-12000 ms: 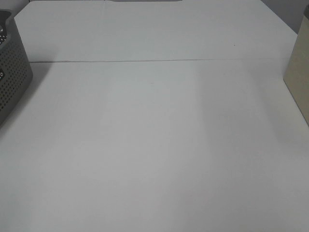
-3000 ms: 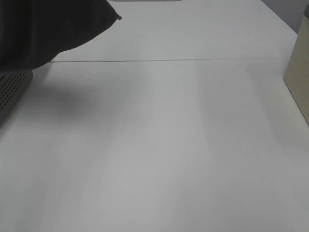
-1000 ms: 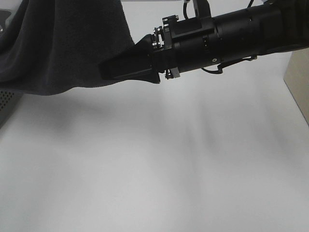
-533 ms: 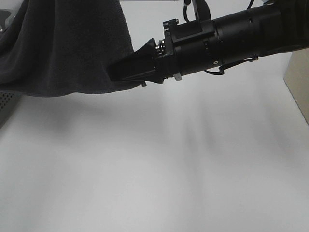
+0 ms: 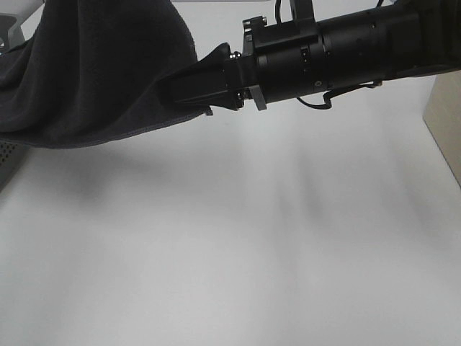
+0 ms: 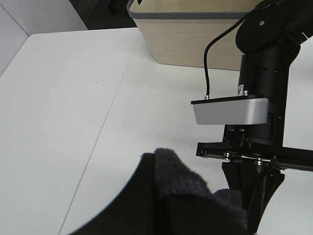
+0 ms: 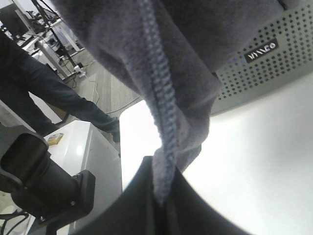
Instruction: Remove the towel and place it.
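The dark navy towel [image 5: 101, 72] hangs in the air at the upper left of the exterior view, over the table's far left. My right gripper [image 5: 171, 91] reaches across from the right and is shut on the towel's lower right hemmed edge. In the right wrist view the hem [image 7: 159, 98] runs down into the closed right gripper [image 7: 160, 196]. In the left wrist view my left gripper [image 6: 156, 210] is shut on a bunched fold of the towel [image 6: 188, 188], close beside the right arm's wrist [image 6: 259, 122]. The left gripper is hidden in the exterior view.
A grey perforated basket [image 5: 6, 155] stands at the left edge, partly behind the towel, and shows in the right wrist view [image 7: 264, 63]. A beige bin [image 5: 448, 122] stands at the right edge, also in the left wrist view [image 6: 195, 34]. The white table [image 5: 230, 252] lies below.
The towel came in from the upper left, then the right arm reached across. In the last second the right gripper closed on the towel's edge and drew it slightly up.
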Tool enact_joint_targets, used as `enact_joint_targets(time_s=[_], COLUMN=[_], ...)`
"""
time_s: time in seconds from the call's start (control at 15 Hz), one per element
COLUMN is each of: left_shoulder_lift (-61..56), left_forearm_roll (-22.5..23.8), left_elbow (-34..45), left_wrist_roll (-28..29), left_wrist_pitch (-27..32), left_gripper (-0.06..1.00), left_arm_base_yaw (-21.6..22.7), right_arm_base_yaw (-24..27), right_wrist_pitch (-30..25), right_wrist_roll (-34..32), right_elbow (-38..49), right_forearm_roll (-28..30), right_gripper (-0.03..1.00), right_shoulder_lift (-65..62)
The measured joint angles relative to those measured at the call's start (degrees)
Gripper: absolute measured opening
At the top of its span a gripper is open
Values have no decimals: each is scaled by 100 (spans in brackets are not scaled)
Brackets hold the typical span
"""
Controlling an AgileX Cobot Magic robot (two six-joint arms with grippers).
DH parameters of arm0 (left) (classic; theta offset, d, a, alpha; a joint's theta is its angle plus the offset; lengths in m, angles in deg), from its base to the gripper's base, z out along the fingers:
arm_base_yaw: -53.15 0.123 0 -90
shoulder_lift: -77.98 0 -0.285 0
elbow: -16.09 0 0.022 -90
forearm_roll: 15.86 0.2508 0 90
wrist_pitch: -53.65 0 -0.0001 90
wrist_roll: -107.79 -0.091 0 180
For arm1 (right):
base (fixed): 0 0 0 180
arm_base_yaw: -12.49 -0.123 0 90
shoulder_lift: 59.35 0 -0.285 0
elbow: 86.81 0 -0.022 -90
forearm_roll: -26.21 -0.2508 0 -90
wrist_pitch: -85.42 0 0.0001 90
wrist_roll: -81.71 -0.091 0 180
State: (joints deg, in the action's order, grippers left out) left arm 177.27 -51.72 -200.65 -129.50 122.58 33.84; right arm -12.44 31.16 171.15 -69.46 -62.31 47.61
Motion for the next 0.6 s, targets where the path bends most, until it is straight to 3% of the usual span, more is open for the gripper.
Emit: enact_joint_targets(time_s=[0.13,0.27,0.4,0.6], left_shoulder_lift=[0,0,0,0], left_forearm_roll=[17,17,17,183], left_elbow=[0,0,0,0], left_wrist_roll=[0,0,0,0], left_wrist_pitch=[0,-6,-40,-229], left_gripper=[0,0,0,0], left_arm_base_yaw=[0,0,0,0], right_arm_base_yaw=[0,0,0,0], right_wrist_pitch=[321,309,-17,-584], right_wrist_roll=[-1129,-2790,-4469,-6079], right_elbow=[-395,-1003,-1713,-2584], right_forearm_roll=[951,2349,3873,5741], right_gripper=[1,1,1,1], right_shoulder_lift=[-149,-395,-665,-905])
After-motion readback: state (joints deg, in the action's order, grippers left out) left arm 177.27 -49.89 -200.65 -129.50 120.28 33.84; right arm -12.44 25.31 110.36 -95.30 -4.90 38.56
